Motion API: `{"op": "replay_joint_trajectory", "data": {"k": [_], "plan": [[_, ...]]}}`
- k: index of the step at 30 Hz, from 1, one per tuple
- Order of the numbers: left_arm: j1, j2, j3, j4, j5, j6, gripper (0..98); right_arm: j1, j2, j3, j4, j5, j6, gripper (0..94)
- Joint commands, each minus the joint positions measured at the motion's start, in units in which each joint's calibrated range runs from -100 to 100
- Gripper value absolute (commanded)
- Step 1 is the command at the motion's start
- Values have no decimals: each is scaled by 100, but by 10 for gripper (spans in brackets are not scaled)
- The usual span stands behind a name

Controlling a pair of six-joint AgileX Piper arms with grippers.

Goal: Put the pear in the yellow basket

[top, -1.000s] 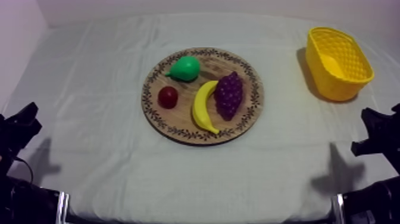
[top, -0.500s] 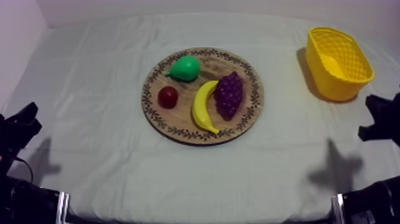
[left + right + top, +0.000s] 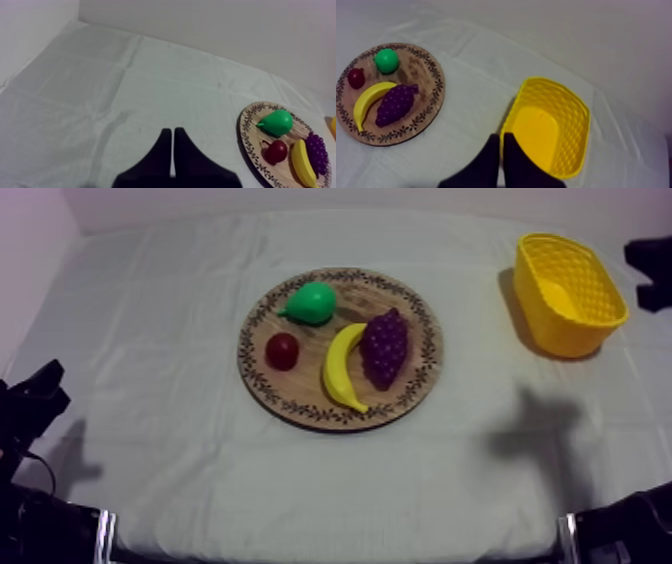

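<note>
The pear (image 3: pixel 312 302) sits on the board (image 3: pixel 300 388) in the middle of the cloth (image 3: pixel 180 438), on the board's far left part. The small red fruit (image 3: pixel 282 350) lies just beside it, and the banana (image 3: pixel 343 368) and grapes (image 3: pixel 384 346) lie side by side to the right. The basket (image 3: pixel 575 333) stands well apart at the far right with nothing in it. The left gripper (image 3: pixel 172 131) rests low at its own side, fingers pressed together into a wedge, pointing over bare cloth with the board off to one side. The right gripper (image 3: pixel 501 135) hangs raised to the right of the basket, its fingers likewise pressed together and pinching nothing.
</note>
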Motion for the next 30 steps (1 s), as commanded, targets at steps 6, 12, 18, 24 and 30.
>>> {"op": "replay_joint_trajectory", "data": {"k": [6,12,18,24,30], "plan": [[-1,0,5,2,-1,2,1,-204,1405,-2102,-303,937,519,6],[-1,0,5,2,-1,2,1,-345,2320,-3083,-459,1470,663,7],[-1,0,5,2,-1,2,1,-466,3257,-3934,-610,1885,847,7],[-1,0,5,2,-1,2,1,-721,4314,-4793,-695,2310,993,32],[-1,0,5,2,-1,2,1,-1097,5250,-5328,-703,2525,1077,58]]}}
